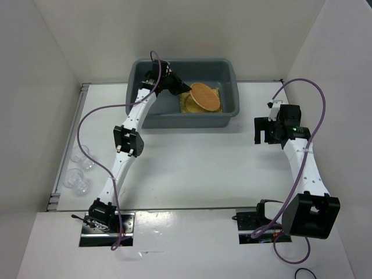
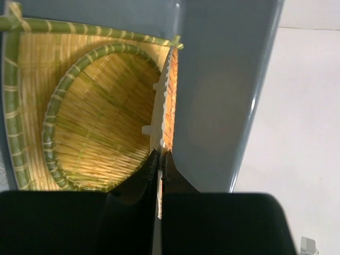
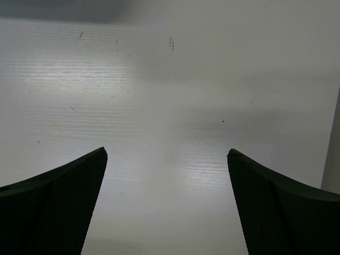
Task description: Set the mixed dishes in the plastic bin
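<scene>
The grey plastic bin (image 1: pixel 229 78) stands at the back of the table. My left gripper (image 1: pixel 185 88) reaches into it and is shut on the edge of the round orange-brown mat (image 1: pixel 205 96), held tilted above the bin floor. In the left wrist view the mat (image 2: pixel 169 101) shows edge-on between my fingers. Below it lie the round yellow mat (image 2: pixel 101 117) on the square yellow mat (image 2: pixel 32 58). Clear cups (image 1: pixel 78 180) sit at the table's left edge. My right gripper (image 1: pixel 264 131) is open and empty over bare table right of the bin.
White walls enclose the table on the left, back and right. The bin's right wall (image 2: pixel 228 95) rises beside the held mat. A metal rail (image 1: pixel 67 157) runs along the left edge by the cups.
</scene>
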Robot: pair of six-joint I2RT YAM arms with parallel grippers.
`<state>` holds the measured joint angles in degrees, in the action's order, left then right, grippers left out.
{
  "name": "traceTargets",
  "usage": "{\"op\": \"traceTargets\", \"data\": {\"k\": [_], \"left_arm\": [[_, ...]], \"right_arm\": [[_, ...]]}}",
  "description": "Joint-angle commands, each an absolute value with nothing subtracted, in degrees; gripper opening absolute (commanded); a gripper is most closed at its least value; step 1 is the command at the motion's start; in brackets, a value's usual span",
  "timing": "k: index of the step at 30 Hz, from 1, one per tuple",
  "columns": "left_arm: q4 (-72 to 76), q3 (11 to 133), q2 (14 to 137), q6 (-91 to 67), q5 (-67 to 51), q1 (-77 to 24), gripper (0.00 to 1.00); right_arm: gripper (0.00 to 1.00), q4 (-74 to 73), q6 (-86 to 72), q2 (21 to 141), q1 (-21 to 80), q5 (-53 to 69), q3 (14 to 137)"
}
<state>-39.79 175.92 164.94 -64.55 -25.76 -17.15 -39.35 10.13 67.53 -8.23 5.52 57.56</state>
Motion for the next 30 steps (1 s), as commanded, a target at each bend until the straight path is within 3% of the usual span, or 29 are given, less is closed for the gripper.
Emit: {"op": "traceTargets", "data": {"k": [1, 8, 12, 13, 16, 21, 26, 27, 30], "left_arm": [[-38.8, 179.3, 165.1, -63.9, -27.9, -17.2, 0.0], [-44.9, 179.3, 167.4, -65.1, -30.7, -16.7, 0.02], [-47.6, 179.3, 165.7, -63.9, -29.4, -16.2, 0.27], [-48.9, 179.3, 164.5, -62.5, -28.6, -15.6, 0.4], [-52.2, 179.3, 161.5, -59.9, -26.0, -15.0, 0.56], [-53.3, 179.3, 153.8, -56.3, -17.1, -13.9, 0.97], [-56.6, 179.3, 137.8, -46.9, 0.3, -11.3, 1.0], [-59.6, 179.3, 133.1, -44.5, 8.0, -11.3, 1.0], [-69.6, 179.3, 127.6, -38.3, 15.2, -6.8, 1.0]], "right_arm": [[0.98, -36.6, 10.1, 66.4, -8.9, 5.0, 57.0], [0.98, -36.6, 10.1, 67.5, -8.9, 5.0, 57.0], [0.98, -36.6, 10.1, 68.0, -8.9, 5.0, 57.0], [0.98, -36.6, 10.1, 68.0, -8.9, 5.0, 57.0], [0.98, -36.6, 10.1, 68.0, -8.9, 5.0, 57.0], [0.98, -36.6, 10.1, 68.0, -8.9, 5.0, 57.0], [0.98, -36.0, 10.1, 68.0, -8.9, 5.0, 57.0], [0.98, -36.0, 10.1, 68.0, -8.9, 5.5, 57.0], [0.98, -36.0, 10.6, 68.6, -8.9, 5.5, 57.0]]}}
